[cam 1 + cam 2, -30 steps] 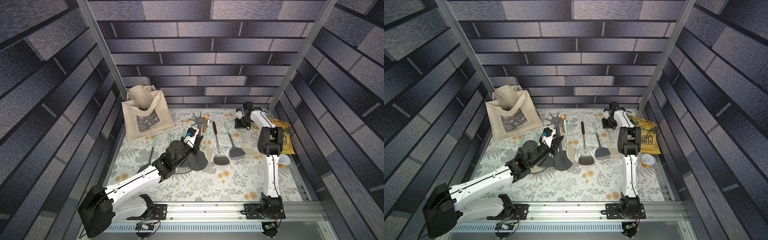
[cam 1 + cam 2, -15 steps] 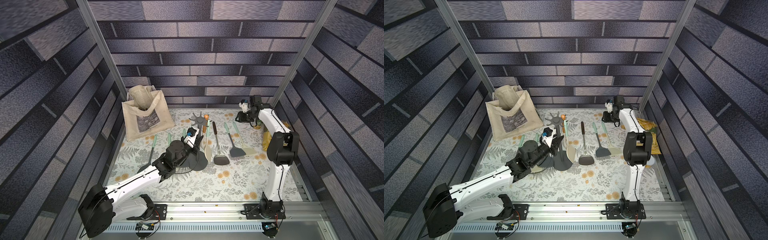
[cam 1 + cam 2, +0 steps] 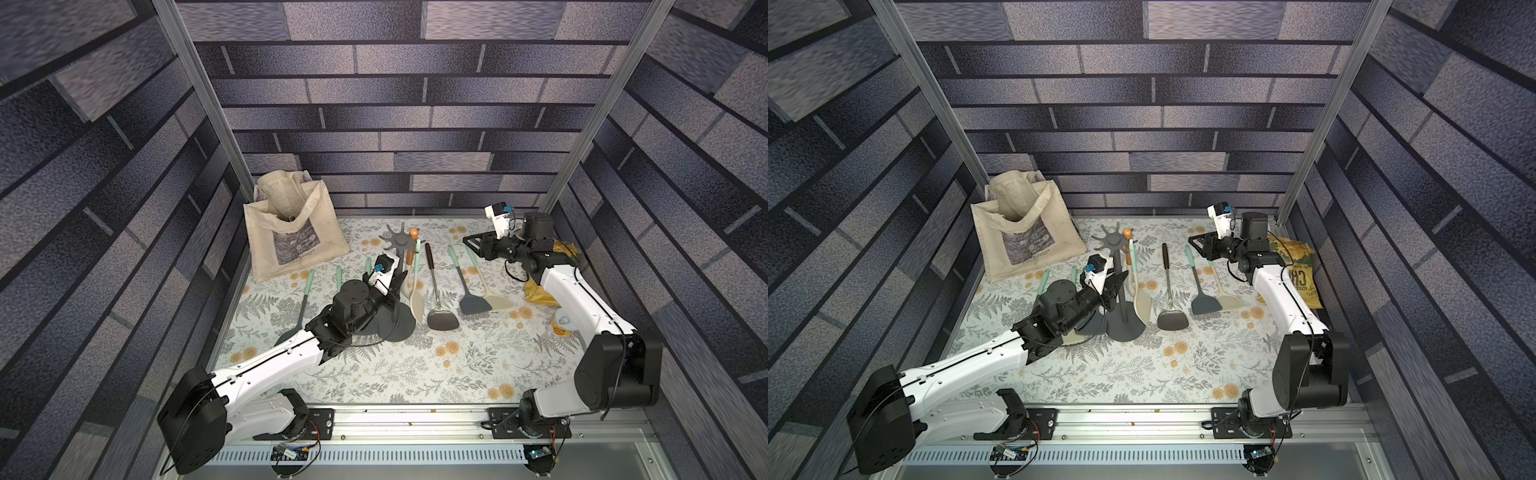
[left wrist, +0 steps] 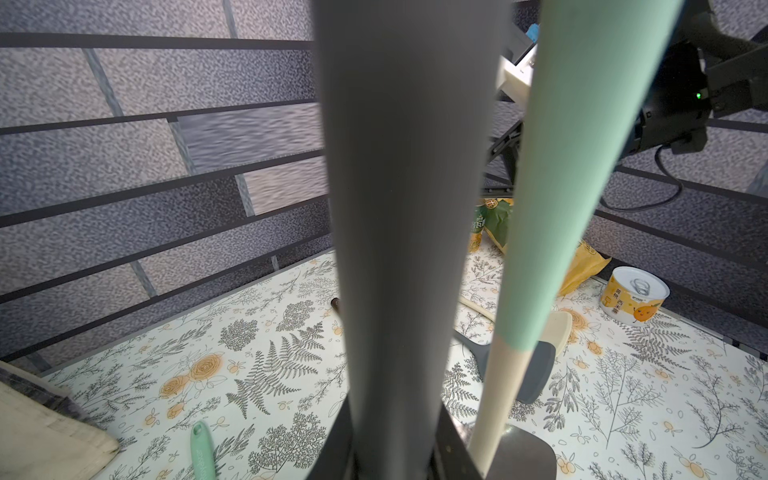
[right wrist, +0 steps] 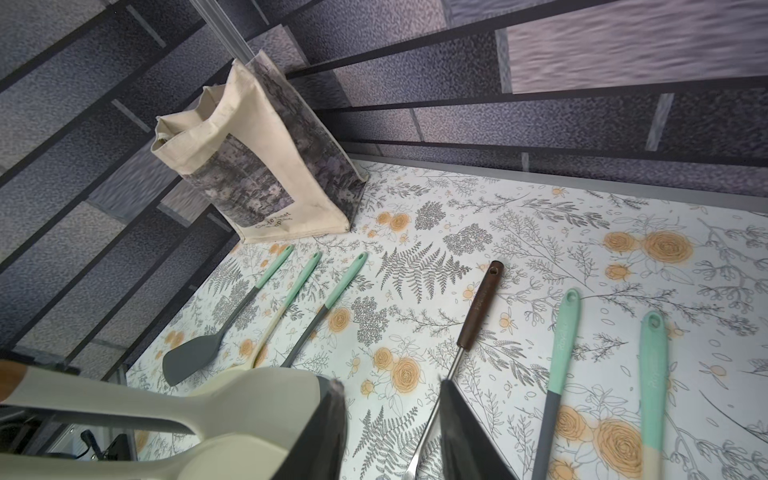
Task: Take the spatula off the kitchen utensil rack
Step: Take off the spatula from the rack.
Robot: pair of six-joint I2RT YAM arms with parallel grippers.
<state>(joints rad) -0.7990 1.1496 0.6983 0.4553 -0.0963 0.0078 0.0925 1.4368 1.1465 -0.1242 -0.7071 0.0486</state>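
Kitchen utensil rack is standing upright mid-table, slightly left of centre, with its round base sitting flat. Left gripper is pinching the rack's thin pole high up, jaws pressed onto it from both sides. Judged purpose: it is bracing the stand against tipping or sliding while a hook is being unloaded. Spatula, with a mint handle and a cream blade, is hanging from a hook on the rack's right side, and its blade is reaching down toward the base. In the left wrist view its handle is running just beside the pole. An orange-handled utensil is hanging next to it, and I cannot settle which of the two counts as the spatula. Right gripper is hovering raised at the far right, well apart from the rack. Its jaws are spread with nothing between them and are pointing left toward the hooks, probably lining up the pick. Loose utensils are lying flat on either side, leaving the approach unobstructed.
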